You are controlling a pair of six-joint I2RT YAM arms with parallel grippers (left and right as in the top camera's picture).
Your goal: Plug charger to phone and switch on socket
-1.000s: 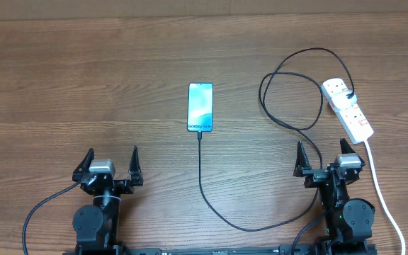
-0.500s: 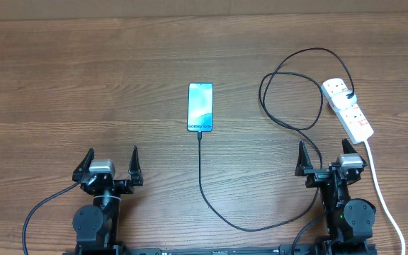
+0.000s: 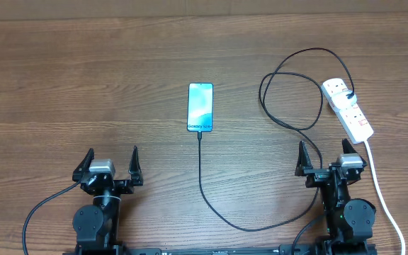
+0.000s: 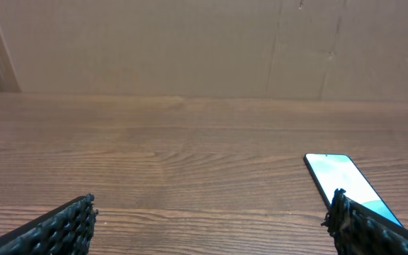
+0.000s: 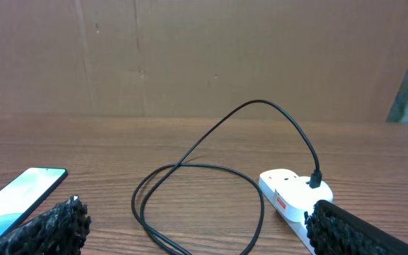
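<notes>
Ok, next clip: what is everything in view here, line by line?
phone: one, black-edged with a light blue screen, flat at mid-table.
charger: one, thin black cable, running from the phone's near edge, curving past the right arm and looping up to a black plug in the socket.
socket: one, white strip with red switches, at the table's right side.
cord: one, thick, white, trailing from the socket toward the near edge.
table: one, brown wood grain.
cardboard wall: brown, behind the table.
left gripper: one, black, open, near edge on the left, holding nothing.
right gripper: one, black, open, near edge on the right, holding nothing.
</notes>
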